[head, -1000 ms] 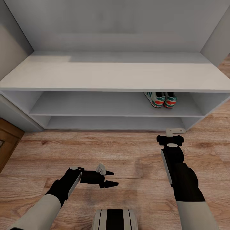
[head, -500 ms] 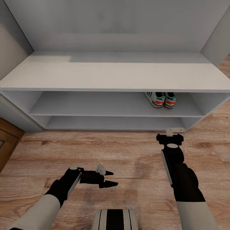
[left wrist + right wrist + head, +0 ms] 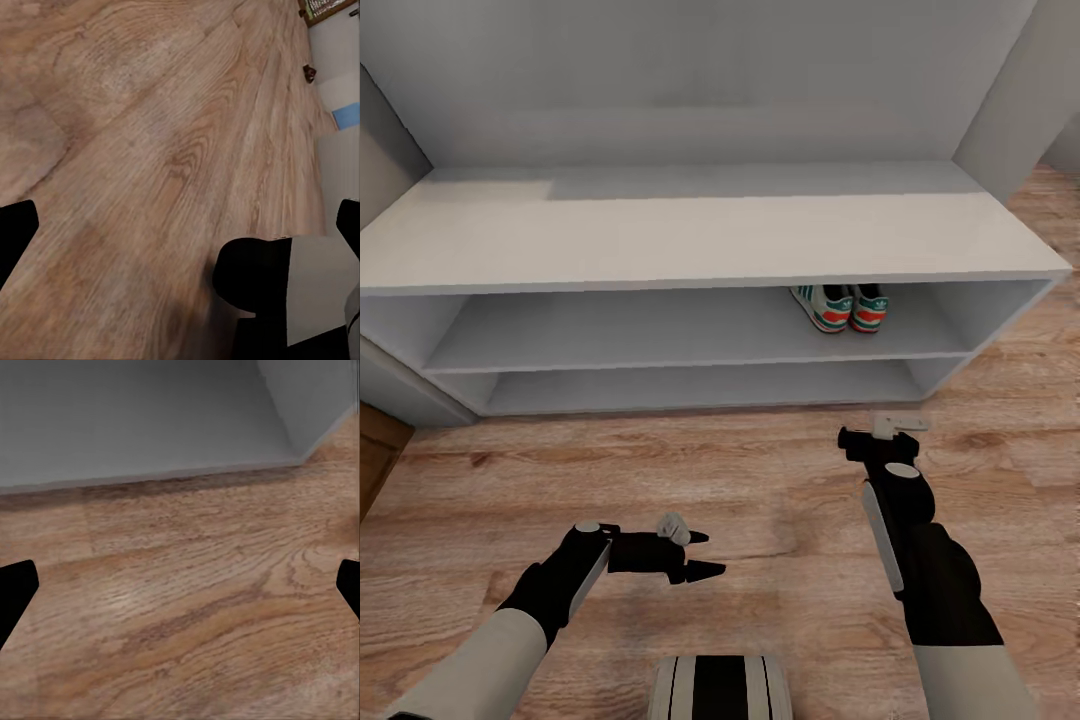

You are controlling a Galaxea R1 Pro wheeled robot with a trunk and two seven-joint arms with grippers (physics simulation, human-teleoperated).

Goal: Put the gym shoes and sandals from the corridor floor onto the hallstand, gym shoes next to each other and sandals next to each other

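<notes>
The gym shoes [image 3: 840, 306] are seen side by side on the hallstand's [image 3: 700, 240] upper open shelf. Both the left gripper [image 3: 700, 555] and the right gripper [image 3: 875, 432] are held spread and empty above the corridor floor [image 3: 760, 480].

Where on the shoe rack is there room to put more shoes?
The upper shelf tier is bare left of the gym shoes. The bench top and bottom tier are bare too. Only the upper tier's right end is taken.
</notes>
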